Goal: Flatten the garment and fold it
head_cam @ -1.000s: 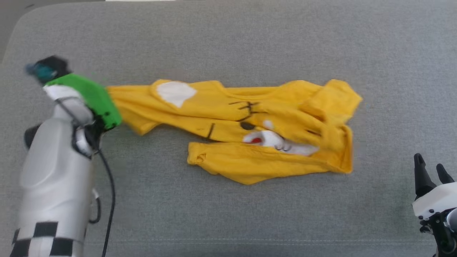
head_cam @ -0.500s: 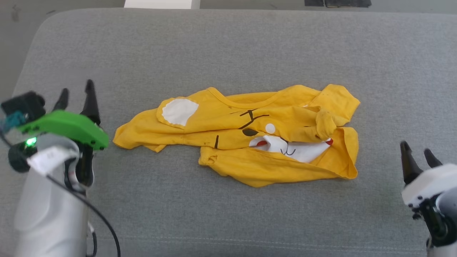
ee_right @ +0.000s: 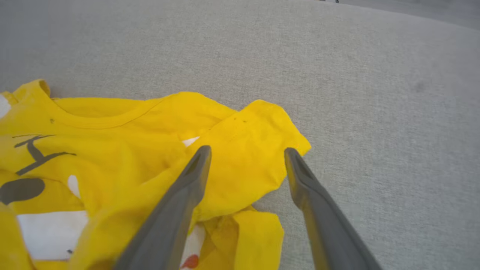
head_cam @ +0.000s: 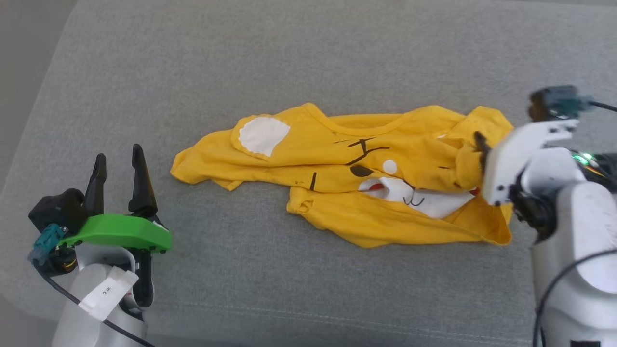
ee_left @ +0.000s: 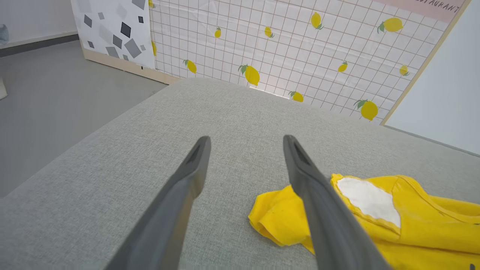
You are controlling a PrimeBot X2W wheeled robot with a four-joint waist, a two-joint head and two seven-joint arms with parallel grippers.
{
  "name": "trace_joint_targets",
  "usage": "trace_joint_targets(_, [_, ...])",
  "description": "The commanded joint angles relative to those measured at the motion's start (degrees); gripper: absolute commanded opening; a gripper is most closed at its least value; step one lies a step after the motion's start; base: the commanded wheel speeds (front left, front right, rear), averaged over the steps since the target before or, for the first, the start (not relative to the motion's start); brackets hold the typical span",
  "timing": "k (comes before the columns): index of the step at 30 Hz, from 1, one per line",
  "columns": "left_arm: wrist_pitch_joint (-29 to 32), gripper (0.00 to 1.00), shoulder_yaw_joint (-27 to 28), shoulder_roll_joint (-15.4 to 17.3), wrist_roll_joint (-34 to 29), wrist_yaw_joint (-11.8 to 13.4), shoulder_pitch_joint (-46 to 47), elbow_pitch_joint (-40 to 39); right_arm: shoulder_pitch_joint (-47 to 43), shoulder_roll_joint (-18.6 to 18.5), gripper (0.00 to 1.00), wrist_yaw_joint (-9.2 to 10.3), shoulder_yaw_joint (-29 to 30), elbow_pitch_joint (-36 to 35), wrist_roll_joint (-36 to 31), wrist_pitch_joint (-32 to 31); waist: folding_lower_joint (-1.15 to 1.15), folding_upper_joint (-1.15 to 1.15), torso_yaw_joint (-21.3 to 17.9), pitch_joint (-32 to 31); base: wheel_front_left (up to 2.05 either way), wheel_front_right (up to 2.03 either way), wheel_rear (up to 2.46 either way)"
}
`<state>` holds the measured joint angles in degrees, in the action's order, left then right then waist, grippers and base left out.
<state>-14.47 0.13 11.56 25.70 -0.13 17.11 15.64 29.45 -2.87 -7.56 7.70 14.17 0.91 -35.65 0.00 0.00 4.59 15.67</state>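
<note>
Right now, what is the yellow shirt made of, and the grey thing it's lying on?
The yellow shirt looks like soft, matte knit cloth, probably cotton: it flops into wrinkles and has stitched hems. The grey surface under it looks like coarse woven upholstery, maybe over padding: it has a flecked weave, a seam and a rounded corner.

Head camera looking down on cushion (head_cam: 308, 58), wrist cameras low and close, all sharing the garment (head_cam: 289, 164)

Found shirt (head_cam: 376, 226) partly hidden behind blurred right arm (head_cam: 573, 202), right of head view; cut off at left and bottom edges of right wrist view. Noted wall lettering (ee_left: 437, 4) clipped, upper right, left wrist view.
</note>
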Motion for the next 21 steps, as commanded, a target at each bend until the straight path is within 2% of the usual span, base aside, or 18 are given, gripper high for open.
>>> trace_joint_targets(1, [-0.4, 1.00, 0.3, -0.5, -0.5, -0.1, -0.8, -0.2, 1.3, 0.0, 1.00, 0.08, -1.8, 1.1, -0.4, -1.1, 0.00, 0.00, 1.5, 1.5, 0.00, 0.00, 0.00])
trace_joint_targets(6, [-0.5, 1.00, 0.7, -1.3, -0.3, -0.5, -0.7, 0.2, 2.7, 0.0, 1.00, 0.08, -9.1, 4.5, -0.8, -6.5, 0.00, 0.00, 2.6, 2.5, 0.00, 0.00, 0.00])
trace_joint_targets(11, [-0.5, 1.00, 0.6, -1.9, -0.4, -1.1, -0.5, 1.1, 1.9, 0.0, 1.00, 0.08, -11.3, 5.9, -1.7, -10.5, 0.00, 0.00, 2.7, 2.8, 0.00, 0.00, 0.00])
trace_joint_targets(12, [-0.5, 1.00, 0.6, -2.1, -0.6, -1.2, -0.5, 1.2, 1.8, 0.0, 0.67, 0.08, -11.1, 5.9, -1.6, -10.8, 0.00, 0.00, 2.7, 2.7, 0.00, 0.00, 0.00])
trace_joint_targets(13, [-0.5, 1.00, 0.6, -2.2, -0.6, -1.4, -0.5, 1.3, 1.7, 0.0, 0.20, 0.08, -10.9, 5.6, -1.3, -10.7, 0.00, 0.00, 2.6, 2.7, 0.00, 0.00, 0.00])
trace_joint_targets(14, [-0.5, 1.00, 0.5, -2.4, -0.7, -1.5, -0.4, 1.4, 1.7, 0.0, 0.00, 0.08, -10.8, 5.3, -1.2, -10.4, 0.00, 0.00, 2.6, 2.6, 0.00, 0.00, 0.00])
trace_joint_targets(21, [-0.5, 1.00, 0.5, -3.2, -1.5, -1.8, -0.6, 1.7, 0.5, 0.0, 0.00, 0.08, -6.5, 0.3, 1.4, -4.0, 0.00, 0.00, 1.6, 0.6, 0.00, 0.00, 0.00])
